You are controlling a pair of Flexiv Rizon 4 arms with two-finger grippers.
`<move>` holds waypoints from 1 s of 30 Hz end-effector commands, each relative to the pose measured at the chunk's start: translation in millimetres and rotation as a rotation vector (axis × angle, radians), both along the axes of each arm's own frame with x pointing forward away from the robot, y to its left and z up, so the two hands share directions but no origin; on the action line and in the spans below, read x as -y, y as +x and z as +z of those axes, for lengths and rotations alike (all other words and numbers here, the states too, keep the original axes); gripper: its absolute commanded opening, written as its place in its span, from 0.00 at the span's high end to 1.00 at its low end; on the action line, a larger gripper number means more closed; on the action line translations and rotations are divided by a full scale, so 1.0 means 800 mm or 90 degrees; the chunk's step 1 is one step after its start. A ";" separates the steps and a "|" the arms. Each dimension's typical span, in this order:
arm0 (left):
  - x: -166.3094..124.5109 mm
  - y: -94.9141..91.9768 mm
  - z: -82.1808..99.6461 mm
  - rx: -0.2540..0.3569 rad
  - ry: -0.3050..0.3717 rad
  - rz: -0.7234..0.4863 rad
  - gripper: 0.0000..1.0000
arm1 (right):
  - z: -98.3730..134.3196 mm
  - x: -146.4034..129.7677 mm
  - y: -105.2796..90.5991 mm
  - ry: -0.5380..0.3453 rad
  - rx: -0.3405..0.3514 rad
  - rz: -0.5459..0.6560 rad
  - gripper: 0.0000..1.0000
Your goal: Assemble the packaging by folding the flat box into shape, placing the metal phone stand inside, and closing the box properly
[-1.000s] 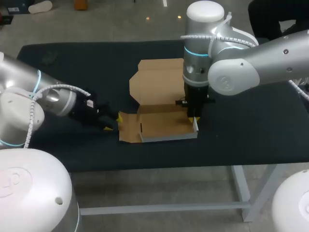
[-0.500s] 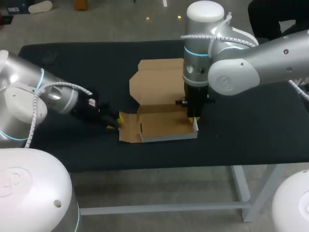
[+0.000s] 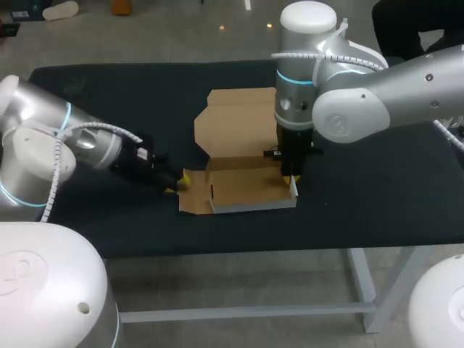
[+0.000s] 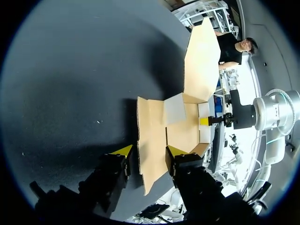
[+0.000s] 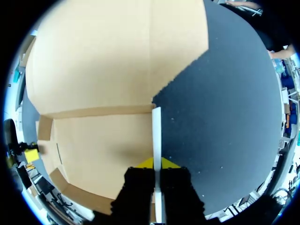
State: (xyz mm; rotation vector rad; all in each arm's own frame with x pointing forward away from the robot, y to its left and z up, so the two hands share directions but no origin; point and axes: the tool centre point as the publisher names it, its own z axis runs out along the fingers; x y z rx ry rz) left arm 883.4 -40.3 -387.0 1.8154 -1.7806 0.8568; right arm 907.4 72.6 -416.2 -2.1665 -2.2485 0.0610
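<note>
The brown cardboard box (image 3: pixel 239 187) lies half folded at the table's middle, its lid panel (image 3: pixel 235 123) raised behind the base. My right gripper (image 3: pixel 290 178) points straight down at the box's right end, shut on the upright white-faced side wall (image 5: pixel 156 131), which runs between its yellow tips (image 5: pixel 154 163). My left gripper (image 3: pixel 175 183) lies low at the box's left end. In the left wrist view its fingers stand apart (image 4: pixel 150 151) with the flat left flap (image 4: pixel 150 140) between them, so it is open. No phone stand is in view.
The dark table cloth (image 3: pixel 362 188) spreads around the box on all sides. The front wall (image 3: pixel 254 205) of the box stands up along its near edge, towards the table's front edge.
My left arm has slid right toward the box, so its yellow tips now reach the left flap, and its fingers have drawn closer together. The right arm and the box have not moved.
</note>
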 end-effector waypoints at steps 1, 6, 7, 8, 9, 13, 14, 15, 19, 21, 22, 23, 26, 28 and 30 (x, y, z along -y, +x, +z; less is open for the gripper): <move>0.004 0.002 -0.001 -0.002 0.003 -0.002 0.56 | 0.001 -0.001 0.001 -0.001 -0.003 0.001 1.00; 0.011 0.002 -0.004 -0.003 0.001 -0.008 0.59 | 0.001 -0.001 0.001 -0.001 -0.003 0.001 1.00; 0.012 0.002 -0.004 -0.003 0.001 -0.009 0.62 | 0.001 -0.001 0.001 -0.001 -0.003 0.001 1.00; 0.014 0.002 -0.004 -0.004 0.001 -0.009 0.65 | 0.001 -0.001 0.001 -0.001 -0.003 0.001 1.00; 0.015 0.002 -0.004 -0.004 0.001 -0.010 0.70 | 0.001 -0.001 0.001 -0.001 -0.003 0.001 1.00; 0.020 -0.001 0.004 0.004 0.008 -0.014 0.97 | 0.001 -0.001 0.001 -0.001 -0.003 0.001 1.00; 0.021 -0.002 0.006 0.006 0.011 -0.014 1.00 | 0.001 -0.001 0.001 -0.001 -0.003 0.001 1.00; 0.022 -0.002 0.008 0.008 0.016 -0.013 1.00 | 0.001 -0.001 0.001 -0.001 -0.003 0.001 1.00; 0.028 -0.004 0.018 0.016 0.044 0.000 1.00 | 0.001 -0.001 0.001 -0.001 -0.003 0.001 1.00; 0.032 -0.004 0.023 0.018 0.060 0.011 1.00 | 0.001 -0.001 0.001 -0.001 -0.003 0.001 1.00; 0.034 -0.004 0.025 0.018 0.065 0.018 1.00 | 0.001 -0.001 0.001 -0.001 -0.003 0.001 1.00; 0.036 -0.004 0.027 0.016 0.069 0.023 1.00 | 0.001 -0.001 0.001 -0.001 -0.003 0.001 1.00; 0.042 -0.002 0.031 0.015 0.099 0.046 1.00 | 0.001 -0.001 0.001 -0.001 -0.003 0.001 1.00; 0.046 -0.002 0.033 0.017 0.125 0.061 1.00 | 0.001 -0.001 0.001 -0.001 -0.003 0.001 1.00; 0.051 -0.001 0.034 0.017 0.145 0.069 0.97 | 0.001 -0.001 0.001 -0.001 -0.003 0.001 1.00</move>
